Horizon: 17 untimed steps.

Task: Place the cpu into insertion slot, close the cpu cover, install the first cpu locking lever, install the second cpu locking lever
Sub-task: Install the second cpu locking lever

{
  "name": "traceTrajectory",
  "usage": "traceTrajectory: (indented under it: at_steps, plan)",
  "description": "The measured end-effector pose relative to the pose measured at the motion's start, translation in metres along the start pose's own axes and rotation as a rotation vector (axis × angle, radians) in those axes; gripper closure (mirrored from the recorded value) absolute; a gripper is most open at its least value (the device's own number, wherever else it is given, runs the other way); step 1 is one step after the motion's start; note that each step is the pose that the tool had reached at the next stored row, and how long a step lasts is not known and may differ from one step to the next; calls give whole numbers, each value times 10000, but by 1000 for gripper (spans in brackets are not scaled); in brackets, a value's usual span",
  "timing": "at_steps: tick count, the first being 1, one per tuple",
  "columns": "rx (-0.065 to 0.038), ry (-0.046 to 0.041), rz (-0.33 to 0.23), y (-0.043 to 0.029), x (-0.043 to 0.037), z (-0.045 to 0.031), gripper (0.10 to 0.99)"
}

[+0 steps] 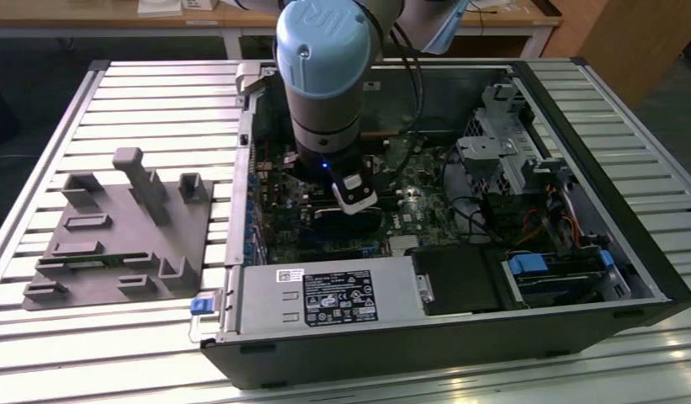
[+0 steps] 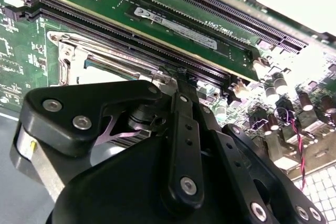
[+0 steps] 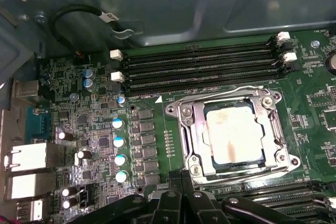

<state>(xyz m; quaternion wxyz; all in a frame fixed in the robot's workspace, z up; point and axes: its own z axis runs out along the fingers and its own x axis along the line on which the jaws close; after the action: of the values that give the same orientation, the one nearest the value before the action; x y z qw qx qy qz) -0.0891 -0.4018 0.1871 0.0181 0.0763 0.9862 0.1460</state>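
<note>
The cpu (image 3: 233,137), a dull grey-bronze square, lies in the insertion slot (image 3: 191,153) on the green motherboard. The silver cpu cover (image 3: 273,129) is down around it, framing its top. A thin wire locking lever (image 3: 215,94) runs along the slot's side by the memory slots, and another (image 3: 247,174) along the opposite side. My gripper (image 3: 182,178) is shut, its black tips at the slot's corner by that second lever's end; whether they touch it I cannot tell. In the exterior view the gripper (image 1: 351,200) reaches down inside the open computer case. The second wrist view has the cover's edge (image 2: 65,51) beyond the gripper (image 2: 170,80).
Long black memory slots (image 3: 199,66) run beside the socket, with capacitors (image 3: 119,140) and rear ports (image 3: 29,156) nearby. The case walls (image 1: 250,168), a drive cage (image 1: 502,151) and a labelled metal box (image 1: 322,299) hem in the arm. A grey fixture (image 1: 120,236) sits on the slatted table.
</note>
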Motion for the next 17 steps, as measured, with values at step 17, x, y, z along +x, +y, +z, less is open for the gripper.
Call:
traceTrajectory:
  at_steps: [17]
  plan:
    - [12,-2,-2,64,-3,-208,980]
